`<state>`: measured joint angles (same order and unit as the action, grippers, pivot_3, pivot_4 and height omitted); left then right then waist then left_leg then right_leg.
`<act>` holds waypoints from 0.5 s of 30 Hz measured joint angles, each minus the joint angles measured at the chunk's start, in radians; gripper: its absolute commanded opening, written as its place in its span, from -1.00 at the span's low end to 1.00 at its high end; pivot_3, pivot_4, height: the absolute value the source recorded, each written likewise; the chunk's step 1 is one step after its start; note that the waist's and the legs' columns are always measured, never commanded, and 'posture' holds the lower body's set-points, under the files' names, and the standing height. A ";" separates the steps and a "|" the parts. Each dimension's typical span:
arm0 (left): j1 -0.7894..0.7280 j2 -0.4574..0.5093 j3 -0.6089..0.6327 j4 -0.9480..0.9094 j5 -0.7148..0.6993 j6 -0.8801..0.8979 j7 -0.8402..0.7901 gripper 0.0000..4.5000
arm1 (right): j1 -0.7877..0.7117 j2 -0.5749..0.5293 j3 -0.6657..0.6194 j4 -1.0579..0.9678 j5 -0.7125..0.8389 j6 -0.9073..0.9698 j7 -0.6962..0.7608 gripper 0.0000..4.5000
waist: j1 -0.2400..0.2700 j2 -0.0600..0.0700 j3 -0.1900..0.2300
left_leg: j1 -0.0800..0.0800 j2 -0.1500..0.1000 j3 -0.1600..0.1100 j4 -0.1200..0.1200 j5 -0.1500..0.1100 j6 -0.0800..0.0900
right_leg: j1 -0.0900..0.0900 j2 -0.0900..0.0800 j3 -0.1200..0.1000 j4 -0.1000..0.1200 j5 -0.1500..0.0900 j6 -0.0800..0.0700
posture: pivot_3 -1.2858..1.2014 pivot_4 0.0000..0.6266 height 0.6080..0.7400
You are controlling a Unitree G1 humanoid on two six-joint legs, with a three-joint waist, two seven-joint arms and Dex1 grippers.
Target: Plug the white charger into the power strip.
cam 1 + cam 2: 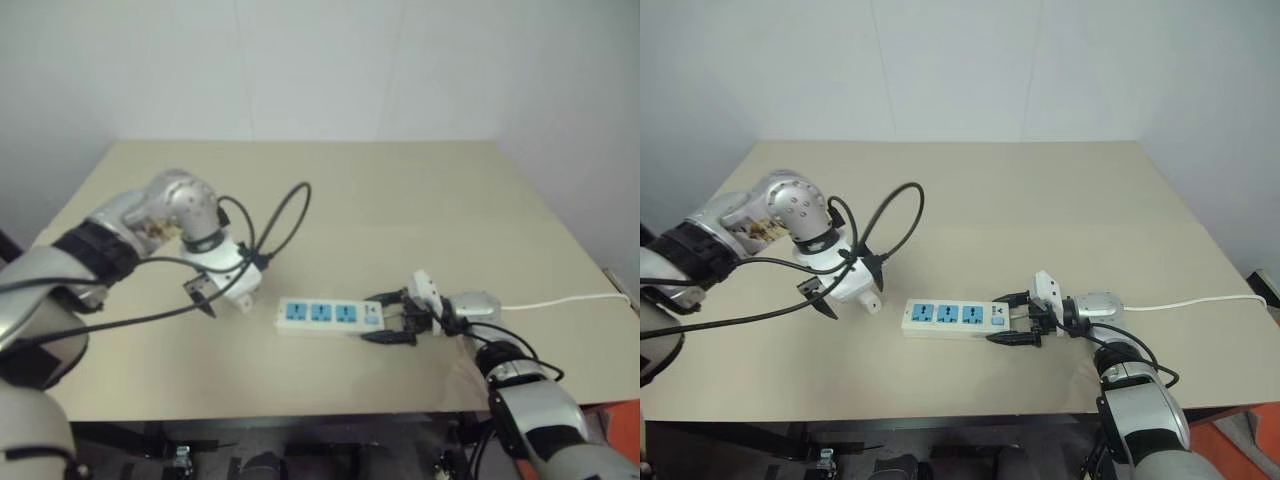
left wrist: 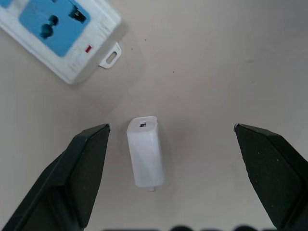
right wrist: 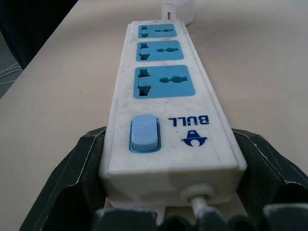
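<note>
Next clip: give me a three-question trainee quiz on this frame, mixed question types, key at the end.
1. True or false: the white charger is already plugged into the power strip.
2. Which gripper brackets the strip's switch end? A) left gripper B) right gripper
3. Fill in: the strip has ___ blue socket faces.

Key: 1 false, it lies loose on the table between the left gripper's spread fingers; 2 B; 3 three.
</note>
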<state>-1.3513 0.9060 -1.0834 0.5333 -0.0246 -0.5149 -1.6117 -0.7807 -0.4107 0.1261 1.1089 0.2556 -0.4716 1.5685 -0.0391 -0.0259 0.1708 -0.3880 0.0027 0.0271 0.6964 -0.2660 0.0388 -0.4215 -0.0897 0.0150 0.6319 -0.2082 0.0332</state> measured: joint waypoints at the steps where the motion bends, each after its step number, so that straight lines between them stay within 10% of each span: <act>1: 0.000 -0.016 0.005 0.011 0.026 -0.007 0.000 1.00 | 0.000 0.000 0.000 0.000 0.000 0.000 0.000 0.51 | 0.000 0.000 0.000 | 0.000 0.000 0.000 0.000 0.000 0.000 | 0.000 0.000 0.000 0.000 0.000 0.000 | 0.03 -0.52 1.00; 15: 0.031 -0.128 0.079 0.069 0.195 -0.012 0.000 1.00 | 0.000 0.001 -0.004 -0.001 -0.008 0.000 0.000 0.51 | -0.001 0.000 0.000 | 0.000 0.000 0.000 0.000 0.000 0.000 | 0.000 0.000 0.000 0.000 0.000 0.000 | 0.03 -0.52 1.00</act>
<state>-1.3198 0.7779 -1.0041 0.6022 0.1708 -0.5264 -1.6117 -0.7811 -0.4101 0.1216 1.1075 0.2478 -0.4715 1.5687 -0.0398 -0.0259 0.1707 -0.3882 0.0026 0.0270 0.6964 -0.2660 0.0388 -0.4215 -0.0899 0.0151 0.6320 -0.2081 0.0334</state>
